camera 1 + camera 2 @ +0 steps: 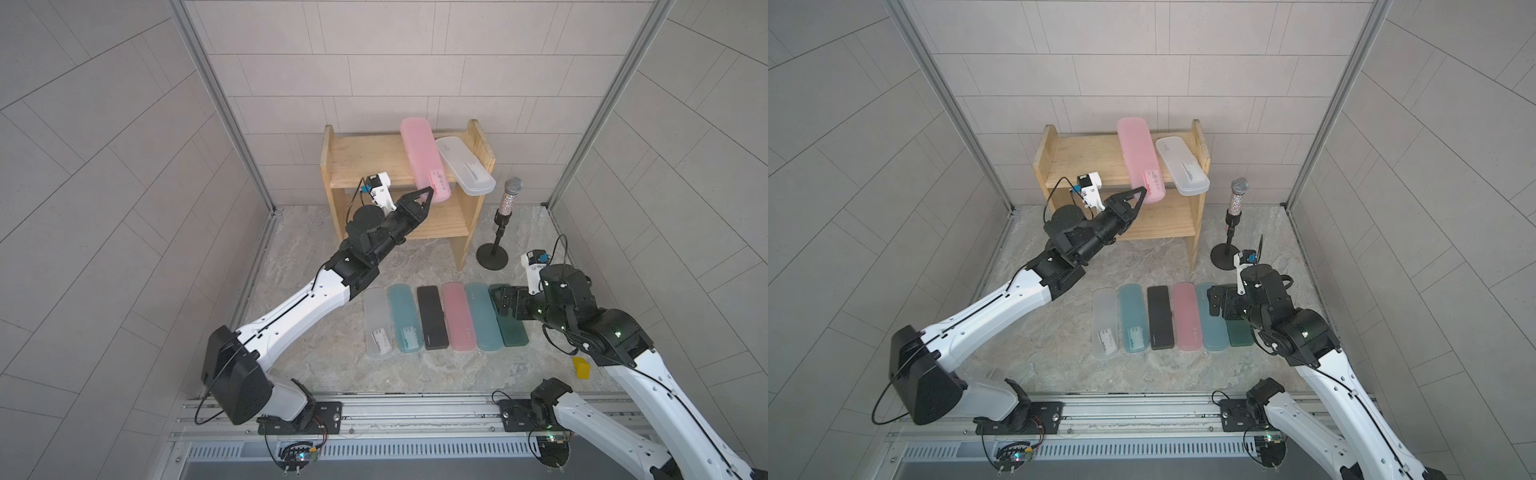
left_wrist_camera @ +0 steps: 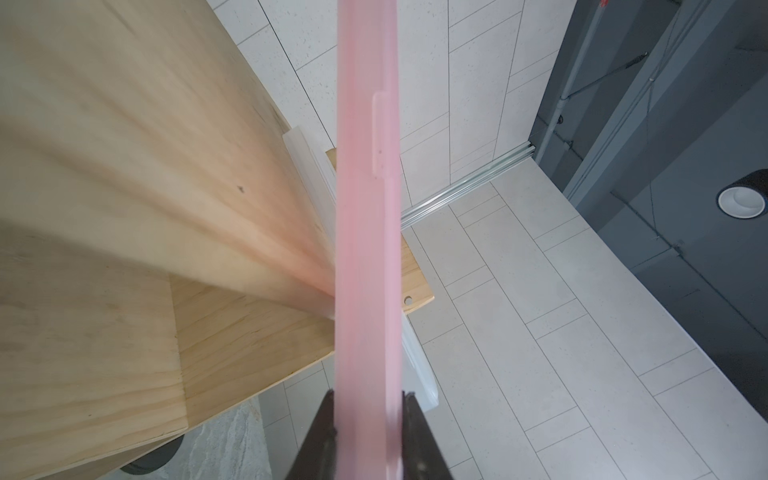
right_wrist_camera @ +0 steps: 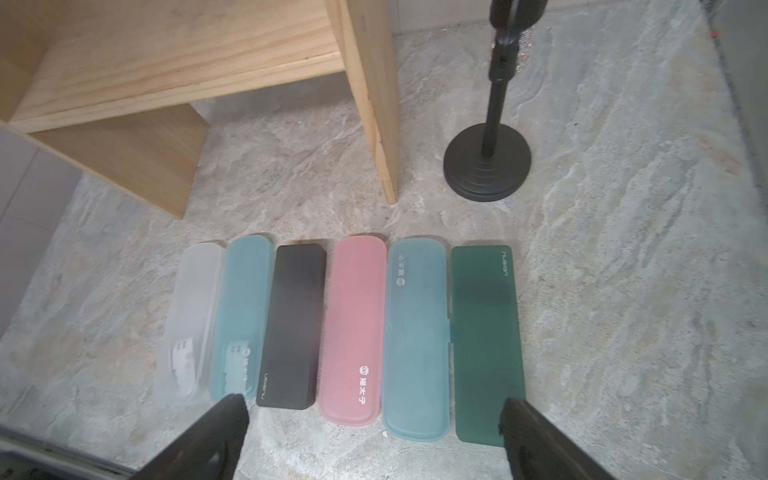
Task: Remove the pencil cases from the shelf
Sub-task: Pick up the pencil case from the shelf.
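Pink pencil case: long, flat, translucent, rounded ends, label by the near end. It sits on the top tier of the shelf, near end overhanging the front edge. Left tool is clamped on that near end. Frosted white case lies just right of it. Right tool has its jaws apart, above the dark green case on the desk.

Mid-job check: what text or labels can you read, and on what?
"nusign": dark green flat plastic case, floor row.
"nusign": black flat plastic case, same row.
White Chinese characters with a round logo, not surely legible: pink floor case, light blue case beside the green one.
Too blurred or small: stickers on the frosted white floor case and second light blue case; prints on the pink case and frosted white case on the wooden shelf.
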